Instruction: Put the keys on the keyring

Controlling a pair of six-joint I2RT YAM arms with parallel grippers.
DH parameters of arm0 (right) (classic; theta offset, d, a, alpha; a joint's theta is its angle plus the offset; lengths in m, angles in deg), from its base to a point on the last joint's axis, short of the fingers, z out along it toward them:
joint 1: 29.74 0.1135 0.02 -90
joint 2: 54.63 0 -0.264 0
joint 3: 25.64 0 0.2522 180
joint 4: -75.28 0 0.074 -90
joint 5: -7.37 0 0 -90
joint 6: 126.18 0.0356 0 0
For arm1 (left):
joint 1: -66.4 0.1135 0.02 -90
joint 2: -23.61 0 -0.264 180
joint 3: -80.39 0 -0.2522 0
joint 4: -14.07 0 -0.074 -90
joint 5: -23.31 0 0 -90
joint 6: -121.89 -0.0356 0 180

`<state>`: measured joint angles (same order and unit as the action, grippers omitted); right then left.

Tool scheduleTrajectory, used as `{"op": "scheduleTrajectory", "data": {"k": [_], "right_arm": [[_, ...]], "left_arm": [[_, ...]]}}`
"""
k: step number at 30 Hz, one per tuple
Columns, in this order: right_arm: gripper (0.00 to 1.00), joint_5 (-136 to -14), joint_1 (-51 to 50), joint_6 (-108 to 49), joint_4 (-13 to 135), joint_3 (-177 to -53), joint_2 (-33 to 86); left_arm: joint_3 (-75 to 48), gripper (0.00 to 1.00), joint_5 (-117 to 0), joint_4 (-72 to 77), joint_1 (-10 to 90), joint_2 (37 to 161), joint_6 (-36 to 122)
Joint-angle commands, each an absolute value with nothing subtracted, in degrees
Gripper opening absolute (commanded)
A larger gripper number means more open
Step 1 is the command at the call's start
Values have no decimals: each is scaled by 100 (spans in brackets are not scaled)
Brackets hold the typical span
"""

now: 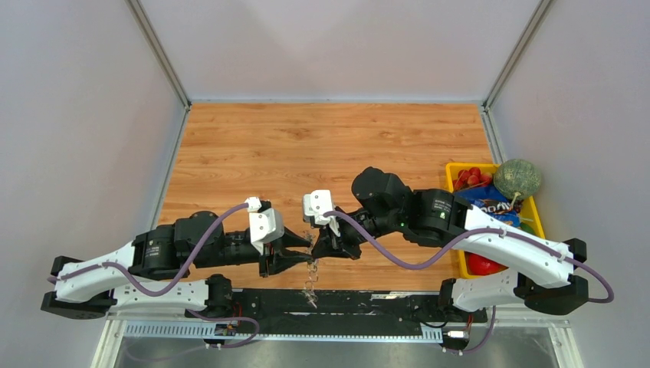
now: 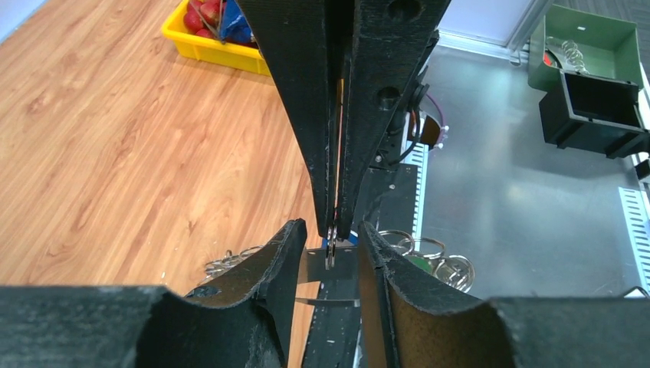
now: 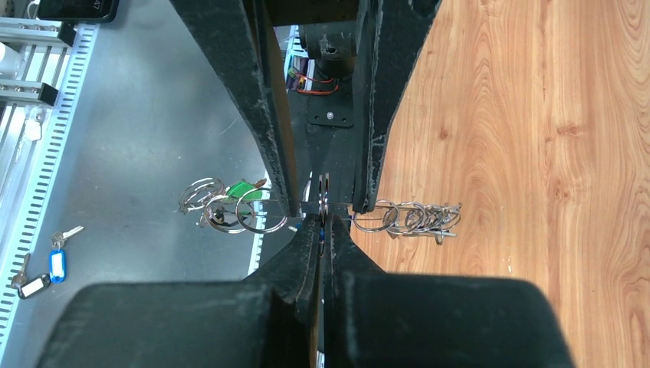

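Keyring: the keyring [image 3: 324, 201] was a thin silvery hoop, seen edge-on as a bright sliver above the near part of the wooden worktop [image 1: 306, 146].
Right hand: the right hand [image 3: 323, 224] was clenched on the hoop, its black fingers pressed flat together.
Left hand: the left hand [image 2: 329, 228] faced it with its fingers standing apart on either side of the right hand's tips. I could not tell whether they pressed on anything.
Keys: a cluster of small rings with a green tag [image 3: 242, 189] showed on one side of the hoop, and a chain of linked rings [image 3: 410, 217] on the other. I could not tell whether they hung or lay.
Loose keys: two more, one with a blue tag [image 3: 56, 263] and one with a white tag [image 3: 31, 287], lay close together on the grey metal surface [image 3: 138, 130].
Writing: none could be read on the tags. The white lettering on the blue packet [image 1: 490, 205] was too small to read.
Surroundings: the packet sat in a yellow bin [image 1: 460, 164] at the worktop's right edge, with red pieces and a green netted ball [image 1: 517, 177].
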<state>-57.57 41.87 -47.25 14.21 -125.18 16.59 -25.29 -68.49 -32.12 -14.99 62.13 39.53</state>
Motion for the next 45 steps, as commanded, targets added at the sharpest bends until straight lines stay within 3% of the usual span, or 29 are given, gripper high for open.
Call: {"op": "scheduleTrajectory", "data": {"k": [1, 11, 13, 14, 16, 20, 28, 32, 45], "right_arm": [[0, -5701, 4259, -4804, 1673, -12837, 1639], [0, -5732, 4314, -4830, 1674, -12823, 1625], [0, -5728, 4327, -4831, 1683, -12827, 1621], [0, -5731, 4339, -4831, 1680, -12836, 1623], [0, -5740, 4346, -4831, 1690, -12841, 1622], [0, -5837, 4356, -4804, 1748, -12812, 1600], [31, -6160, 4365, -4617, 2283, -12400, 1063], [37, -6353, 4367, -4594, 2588, -12171, 705], [37, -6382, 4365, -4541, 3035, -11997, 654]], "left_arm": [[-2422, 39, -6827, -3178, -1509, 6259, 3948], [-2432, 20, -6879, -3140, -1508, 6263, 3906], [-2439, 13, -6867, -3142, -1503, 6274, 3902], [-2436, 5, -6852, -3142, -1507, 6282, 3895], [-2425, 1, -6783, -3150, -1508, 6305, 3874], [-2472, 0, -6716, -3058, -1508, 6273, 3858], [-2606, 0, -6638, -2434, -1508, 6048, 3865], [-2660, 0, -6463, -2118, -1509, 6002, 3775], [-2880, 0, -6255, -1275, -1508, 5673, 3549]]}}
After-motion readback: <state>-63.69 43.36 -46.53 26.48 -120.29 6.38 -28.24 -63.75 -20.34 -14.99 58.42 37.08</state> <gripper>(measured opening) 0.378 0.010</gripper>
